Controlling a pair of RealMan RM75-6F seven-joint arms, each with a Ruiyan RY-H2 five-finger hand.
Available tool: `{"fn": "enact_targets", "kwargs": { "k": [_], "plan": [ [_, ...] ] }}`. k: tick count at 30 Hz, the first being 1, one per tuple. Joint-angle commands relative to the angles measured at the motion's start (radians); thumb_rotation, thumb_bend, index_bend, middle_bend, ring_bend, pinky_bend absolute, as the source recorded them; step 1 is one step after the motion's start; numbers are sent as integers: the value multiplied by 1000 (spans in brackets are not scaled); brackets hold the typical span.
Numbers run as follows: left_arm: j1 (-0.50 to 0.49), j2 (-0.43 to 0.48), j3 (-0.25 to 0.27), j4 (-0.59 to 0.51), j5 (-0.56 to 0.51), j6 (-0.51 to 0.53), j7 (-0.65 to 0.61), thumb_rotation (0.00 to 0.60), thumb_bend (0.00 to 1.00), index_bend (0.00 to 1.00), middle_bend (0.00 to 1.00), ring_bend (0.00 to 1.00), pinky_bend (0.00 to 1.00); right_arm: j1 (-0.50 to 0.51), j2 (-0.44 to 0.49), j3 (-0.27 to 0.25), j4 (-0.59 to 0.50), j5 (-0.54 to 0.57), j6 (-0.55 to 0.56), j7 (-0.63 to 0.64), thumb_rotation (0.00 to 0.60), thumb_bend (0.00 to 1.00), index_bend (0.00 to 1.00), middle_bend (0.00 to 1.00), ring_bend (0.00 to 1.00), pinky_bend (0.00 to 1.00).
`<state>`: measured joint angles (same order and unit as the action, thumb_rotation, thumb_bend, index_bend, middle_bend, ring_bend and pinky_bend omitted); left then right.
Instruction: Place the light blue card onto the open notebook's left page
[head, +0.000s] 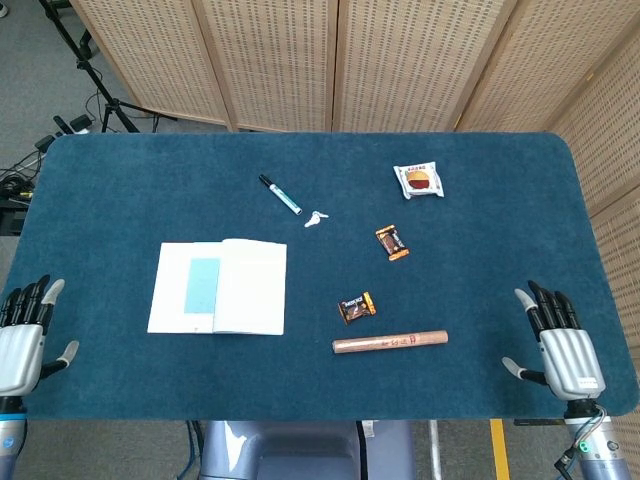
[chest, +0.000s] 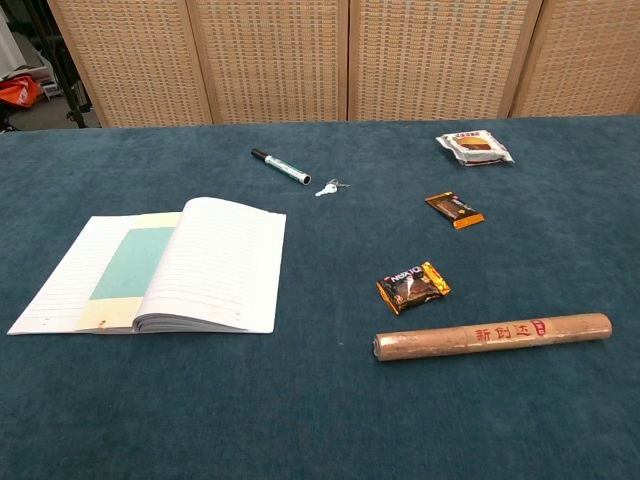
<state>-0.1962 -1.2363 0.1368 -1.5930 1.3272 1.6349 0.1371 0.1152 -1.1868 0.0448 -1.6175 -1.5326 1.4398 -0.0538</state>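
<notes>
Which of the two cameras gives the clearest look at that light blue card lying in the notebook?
The chest view: the light blue card appears large on the notebook's left page. The head view shows it whole from above, but smaller.

you see the light blue card (chest: 134, 263) lying flat on the left page of the open notebook (chest: 215, 262), long side running along the spine; the white lined notebook rests on the blue table's left half.
</notes>
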Motion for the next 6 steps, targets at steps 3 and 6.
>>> {"fn": "enact_targets", "kwargs": {
  "k": [3, 6],
  "plan": [
    [22, -5, -24, 3, 23, -5, 4, 600, 261, 0, 0, 0, 0, 2, 3, -5, 0, -10, 0, 12, 600, 156, 0, 0, 0, 0],
    [32, -10, -40, 6, 26, -4, 8, 600, 261, 0, 0, 0, 0, 3, 3, -6, 1, -17, 3, 17, 600, 156, 0, 0, 0, 0]
  ]
}}
